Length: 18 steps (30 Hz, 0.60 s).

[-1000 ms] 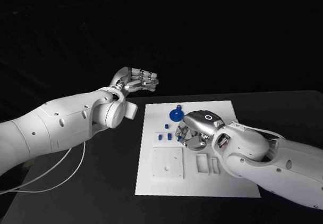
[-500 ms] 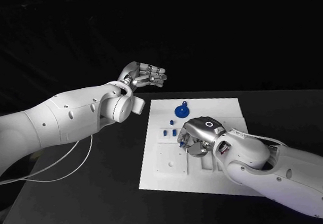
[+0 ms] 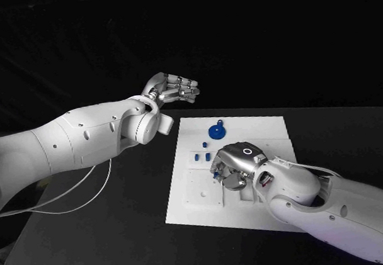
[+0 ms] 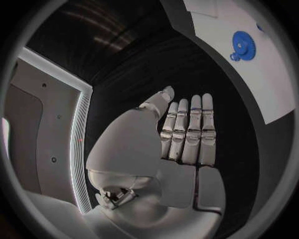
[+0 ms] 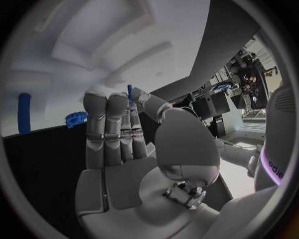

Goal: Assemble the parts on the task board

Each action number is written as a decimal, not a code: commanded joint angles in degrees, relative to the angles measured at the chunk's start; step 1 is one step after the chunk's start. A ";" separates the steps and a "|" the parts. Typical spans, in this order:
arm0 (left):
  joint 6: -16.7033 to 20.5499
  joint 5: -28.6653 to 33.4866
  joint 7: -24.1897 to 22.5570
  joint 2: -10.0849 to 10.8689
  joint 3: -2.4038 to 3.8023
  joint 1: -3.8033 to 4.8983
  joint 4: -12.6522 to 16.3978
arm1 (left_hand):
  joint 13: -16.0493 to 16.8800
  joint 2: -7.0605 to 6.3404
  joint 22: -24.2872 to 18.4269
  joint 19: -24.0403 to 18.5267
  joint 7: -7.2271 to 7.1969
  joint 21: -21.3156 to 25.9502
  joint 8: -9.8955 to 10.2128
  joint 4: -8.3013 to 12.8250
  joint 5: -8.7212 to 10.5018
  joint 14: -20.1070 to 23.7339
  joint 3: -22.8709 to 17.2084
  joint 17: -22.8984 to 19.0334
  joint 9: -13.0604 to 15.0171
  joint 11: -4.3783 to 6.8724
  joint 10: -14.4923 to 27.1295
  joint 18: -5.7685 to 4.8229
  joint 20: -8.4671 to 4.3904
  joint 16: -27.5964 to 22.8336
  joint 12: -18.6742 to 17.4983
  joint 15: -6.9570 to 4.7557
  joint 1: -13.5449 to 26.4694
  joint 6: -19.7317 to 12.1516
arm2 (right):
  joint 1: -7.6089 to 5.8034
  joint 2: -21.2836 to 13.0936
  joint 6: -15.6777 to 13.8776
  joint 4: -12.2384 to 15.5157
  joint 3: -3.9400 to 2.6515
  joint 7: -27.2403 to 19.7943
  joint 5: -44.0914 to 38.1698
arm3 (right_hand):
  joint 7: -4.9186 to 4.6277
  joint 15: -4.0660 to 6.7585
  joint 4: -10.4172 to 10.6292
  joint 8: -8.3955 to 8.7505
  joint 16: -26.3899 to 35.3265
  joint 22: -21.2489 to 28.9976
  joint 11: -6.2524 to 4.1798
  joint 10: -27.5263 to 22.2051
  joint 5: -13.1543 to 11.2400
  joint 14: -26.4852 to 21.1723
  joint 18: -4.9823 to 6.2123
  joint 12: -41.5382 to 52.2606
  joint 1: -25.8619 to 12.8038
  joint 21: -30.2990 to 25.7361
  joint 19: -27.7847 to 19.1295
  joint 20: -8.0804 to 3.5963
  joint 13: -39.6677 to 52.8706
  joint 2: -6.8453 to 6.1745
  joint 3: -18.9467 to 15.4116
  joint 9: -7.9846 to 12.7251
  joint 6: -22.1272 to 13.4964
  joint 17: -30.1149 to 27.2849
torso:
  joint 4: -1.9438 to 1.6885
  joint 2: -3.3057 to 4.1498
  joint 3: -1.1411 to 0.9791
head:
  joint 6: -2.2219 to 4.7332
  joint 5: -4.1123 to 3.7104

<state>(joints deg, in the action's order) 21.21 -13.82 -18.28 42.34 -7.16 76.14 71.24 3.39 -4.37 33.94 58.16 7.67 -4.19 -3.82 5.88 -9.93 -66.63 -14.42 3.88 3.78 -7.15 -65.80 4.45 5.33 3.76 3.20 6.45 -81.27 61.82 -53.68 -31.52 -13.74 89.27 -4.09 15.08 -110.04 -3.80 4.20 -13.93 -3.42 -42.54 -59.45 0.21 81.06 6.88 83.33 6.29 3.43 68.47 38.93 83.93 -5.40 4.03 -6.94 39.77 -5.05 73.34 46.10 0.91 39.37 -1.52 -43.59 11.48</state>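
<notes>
Over the last second the right hand (image 3: 234,165) has slid from the task board (image 3: 269,131) middle toward its near edge, pinching a slim blue pin (image 5: 130,92) between thumb and fingers, likely to seat it. The left hand (image 3: 171,89) hangs empty beyond the far-left corner, fingers straight together.

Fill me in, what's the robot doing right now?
It's working on the task board. The right robot hand is down over the middle of the board, pinching a small blue part between thumb and a finger. The left robot hand is raised off to the board's far left side, holding nothing, fingers straight and together. A blue gear and a few small blue pieces lie loose on the board.
</notes>
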 commanded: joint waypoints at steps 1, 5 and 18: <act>-0.70 0.31 -0.47 -0.15 0.05 0.12 0.00 | -0.06 0.10 0.10 -0.19 0.25 -0.40 0.22 0.05 0.12 0.31 0.16 -0.06 0.01 0.01 0.56 1.06 0.00 -0.28 0.16 0.08 -0.47 -0.22 | 0.13 0.02 1.57 0.04 0.27 -0.36 -1.18 | -0.12 0.30 -0.33 -0.29 -0.34 -0.32 0.02 0.16 0.24 0.03 0.83 0.12 -0.12 -0.30 1.42 -0.39 0.08 0.48 -0.20 -0.08 0.49 -0.10 | 0.03 0.01 -0.02 | -0.39 0.14; -0.73 0.31 -0.48 -0.17 0.05 0.12 -0.02 | -0.06 0.10 0.10 -0.19 0.25 -0.40 0.22 0.05 0.12 0.31 0.16 -0.06 0.01 0.01 0.56 1.06 0.00 -0.28 0.16 0.08 -0.47 -0.22 | 0.18 0.02 1.73 -0.04 0.68 -0.38 -1.32 | -0.12 0.30 -0.33 -0.29 -0.34 -0.32 0.02 0.16 0.24 0.03 0.83 0.12 -0.12 -0.30 1.42 -0.39 0.08 0.48 -0.20 -0.08 0.49 -0.10 | 0.02 0.02 -0.03 | -0.54 0.40; -0.70 0.20 -0.44 -0.11 0.05 0.11 -0.22 | -0.06 0.14 0.68 -0.27 0.28 -0.29 0.24 0.07 0.12 0.38 0.21 -0.06 0.00 -0.01 0.62 1.12 0.04 -0.28 0.16 0.10 -0.43 -0.33 | 0.28 -0.12 1.96 0.25 1.05 -0.35 -1.49 | -0.12 0.30 -0.33 -0.29 -0.34 -0.32 0.02 0.16 0.24 0.03 0.83 0.12 -0.12 -0.30 1.42 -0.39 0.08 0.48 -0.20 -0.08 0.49 -0.10 | 0.01 0.00 0.00 | -0.80 0.65</act>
<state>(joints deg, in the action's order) 21.14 -13.81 -18.28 42.31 -7.16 76.14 70.99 3.39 -4.37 34.40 58.16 7.86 -4.19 -3.82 5.88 -9.93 -66.63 -14.43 3.88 3.78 -7.12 -65.44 4.45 5.33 3.76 3.20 6.45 -81.27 61.63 -53.52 -31.60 -12.87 89.37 -3.12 15.03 -110.63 -4.01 4.20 -14.16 -3.51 -42.54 -59.71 0.21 81.06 6.87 83.33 6.31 3.43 68.47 38.93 83.94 -5.40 4.08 -6.96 39.54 -5.08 73.42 46.05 0.91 39.37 -1.53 -44.30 12.11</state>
